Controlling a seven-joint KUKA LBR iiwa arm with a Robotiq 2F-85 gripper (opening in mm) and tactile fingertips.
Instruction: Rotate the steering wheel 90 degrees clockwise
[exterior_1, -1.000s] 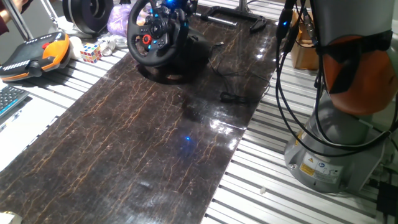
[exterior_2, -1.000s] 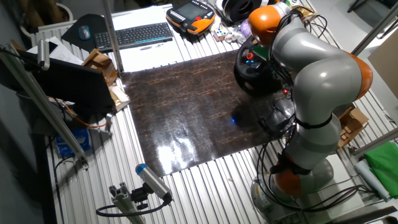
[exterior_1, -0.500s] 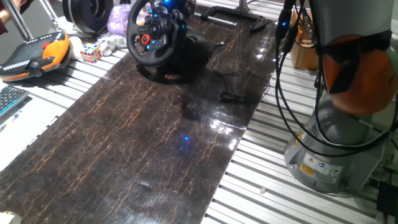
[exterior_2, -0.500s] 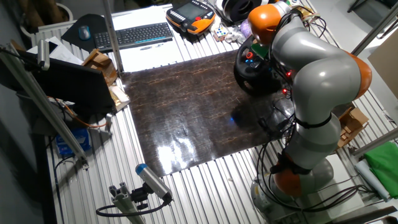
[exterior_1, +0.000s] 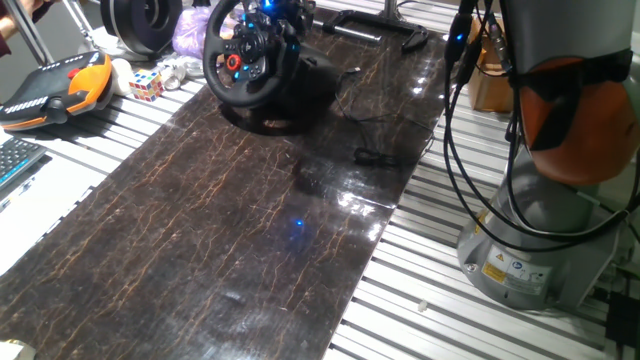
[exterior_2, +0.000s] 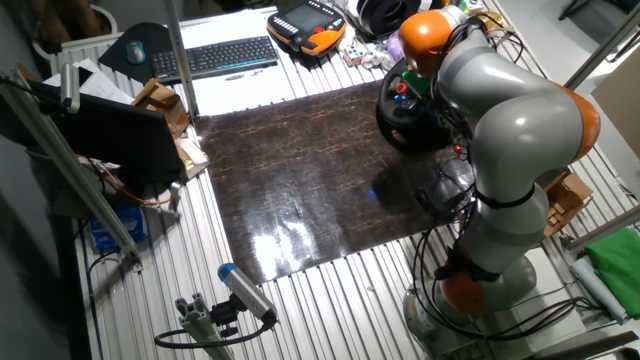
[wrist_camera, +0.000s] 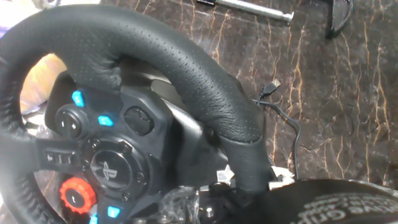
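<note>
Finds the steering wheel (exterior_1: 243, 62) at the far end of the dark table (exterior_1: 250, 250), upright on its black base, hub facing down the table's length. Places the tool (exterior_1: 275, 12) at the wheel's upper rim, blue lights showing just above the top. Cannot tell from any view whether spread, pressed together or pinching the rim: hand view fills with rim and hub, red knob (wrist_camera: 76, 193) at lower left, no fingertips clearly seen.

Judges the main risks thus:
- Slipping off the thick rim if gripped lightly or only at the edge; would leave the turn short of the quarter.
- Dragging or tipping the base instead of spinning the wheel, if pulled along a straight line rather than round the hub.
- Snagging the thin cable (wrist_camera: 292, 130) lying on the table just beside the base as the arm swings round.
- Overshooting the quarter turn, or turning the wrong way, though the hub is plainly visible to gauge the angle.
- Brushing the Rubik's cube (exterior_1: 146, 84) and clutter near the wheel if swung wide.
</note>
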